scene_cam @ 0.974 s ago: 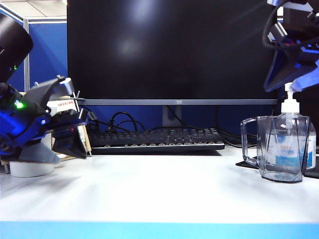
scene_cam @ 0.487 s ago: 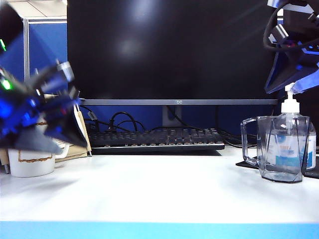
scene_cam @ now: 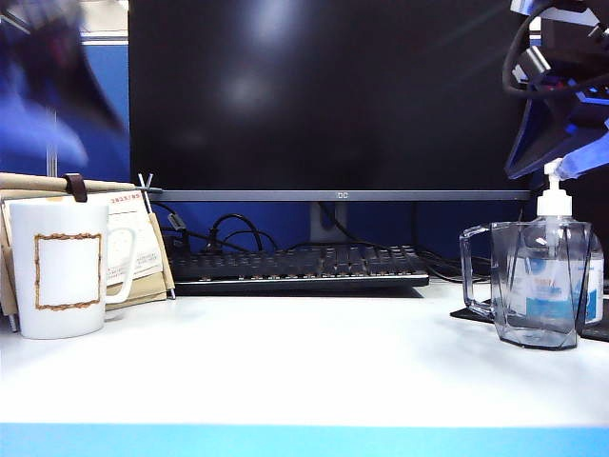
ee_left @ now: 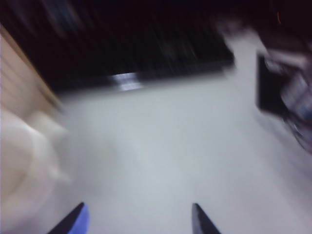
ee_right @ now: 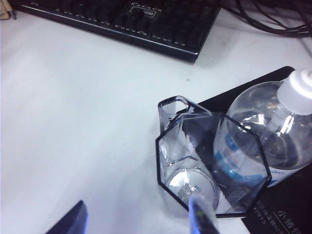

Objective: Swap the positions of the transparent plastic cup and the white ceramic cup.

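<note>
The white ceramic cup (scene_cam: 65,268) stood at the surface's (scene_cam: 304,367) left end, the transparent plastic cup (scene_cam: 525,283) at the right, before a pump bottle (scene_cam: 561,262). Left gripper (ee_left: 136,222), blurred, was raised, fingers spread, empty. Right gripper (ee_right: 139,222) hung over the plastic cup, fingers spread.
</note>
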{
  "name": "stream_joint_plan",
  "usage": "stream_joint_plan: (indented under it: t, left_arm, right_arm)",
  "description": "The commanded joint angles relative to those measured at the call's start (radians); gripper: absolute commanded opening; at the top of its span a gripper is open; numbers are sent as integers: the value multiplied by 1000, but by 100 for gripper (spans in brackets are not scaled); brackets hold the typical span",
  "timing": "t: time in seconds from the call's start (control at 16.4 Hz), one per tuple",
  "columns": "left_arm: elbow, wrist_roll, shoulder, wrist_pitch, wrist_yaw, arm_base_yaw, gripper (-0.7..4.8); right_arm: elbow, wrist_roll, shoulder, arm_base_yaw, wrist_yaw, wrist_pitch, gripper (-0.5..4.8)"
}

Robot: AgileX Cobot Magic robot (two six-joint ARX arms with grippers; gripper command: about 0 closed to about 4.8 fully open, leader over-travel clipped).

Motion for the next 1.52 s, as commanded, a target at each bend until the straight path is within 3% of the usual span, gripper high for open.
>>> stream_joint_plan:
  t: [0.06, 0.18, 0.3, 0.37, 0.43, 0.49, 0.61, 0.73, 0.79, 0.85, 0.97, 1.03, 1.16, 1.34, 1.52]
  left_arm:
    - [58, 100, -74, -89, -121, 0, 281]
    - [72, 236, -75, -90, -134, 0, 279]
    - [76, 453, -75, -33, -195, 1, 279]
    - [76, 586, -75, 34, -278, 1, 279]
    - [80, 723, -75, 166, -421, 2, 279]
    - [89, 783, -75, 217, -457, 2, 279]
    - [116, 842, -70, 225, -448, 3, 278]
    - [146, 852, -18, 129, -364, 4, 279]
    - [150, 896, 27, 76, -347, 4, 279]
    - [150, 988, 82, 49, -373, 4, 279]
    - [150, 1087, 170, 84, -537, 4, 279]
    - [151, 1089, 188, 151, -612, 4, 279]
    - [178, 1126, 183, 200, -605, 3, 278]
    - [261, 1122, 183, 58, -582, -6, 278]
    - [304, 1096, 182, -170, -542, -20, 278]
  right_arm:
    - [5, 1, -3, 2, -10, 11, 274]
    - [5, 1, -9, 2, -29, 51, 274]
    - [5, 8, -34, 1, -58, 113, 274]
    - [5, 43, -58, 1, -85, 158, 274]
    - [6, 138, -106, 1, -158, 227, 274]
    - [9, 212, -133, 1, -195, 271, 274]
    - [39, 323, -172, 1, -263, 316, 274]
    - [107, 425, -190, -1, -389, 302, 274]
    - [144, 439, -190, -4, -456, 299, 274]
    - [181, 438, -190, -8, -485, 288, 274]
    - [226, 431, -189, -45, -476, 253, 274]
    - [234, 431, -189, -74, -494, 232, 274]
    - [242, 443, -185, -130, -560, 177, 274]
    - [242, 476, -183, -193, -635, 144, 274]
    - [242, 496, -183, -206, -633, 145, 274]
